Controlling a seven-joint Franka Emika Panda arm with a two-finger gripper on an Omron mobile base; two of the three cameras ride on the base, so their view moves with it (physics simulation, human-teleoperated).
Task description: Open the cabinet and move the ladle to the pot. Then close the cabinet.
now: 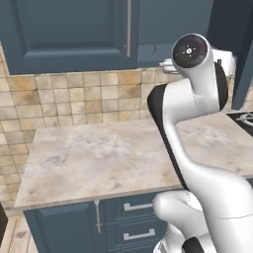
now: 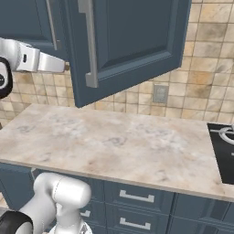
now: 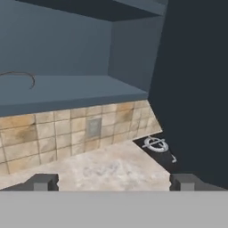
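The ladle (image 3: 20, 79) on the cabinet (image 3: 67, 53) shelf runs off the hand view's left edge, a thin curved line too small to make out; the arm hides the shelf's right part in the left base view. The stove (image 2: 221, 148) is cut by the right edge.

The cabinet (image 2: 132, 41) had a matt painted blue-grey surface, and its bar handle (image 2: 89, 43) looked like brushed metal. The counter (image 1: 99, 158) was smooth, marble-like stone. The wall tiles (image 1: 74, 99) looked matt and slightly rough.

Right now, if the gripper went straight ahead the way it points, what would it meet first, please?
Probably the tiled backsplash just under the open cabinet. The open gripper aims about there, though depth is hard to judge, and the ladle lies up-left of that line.
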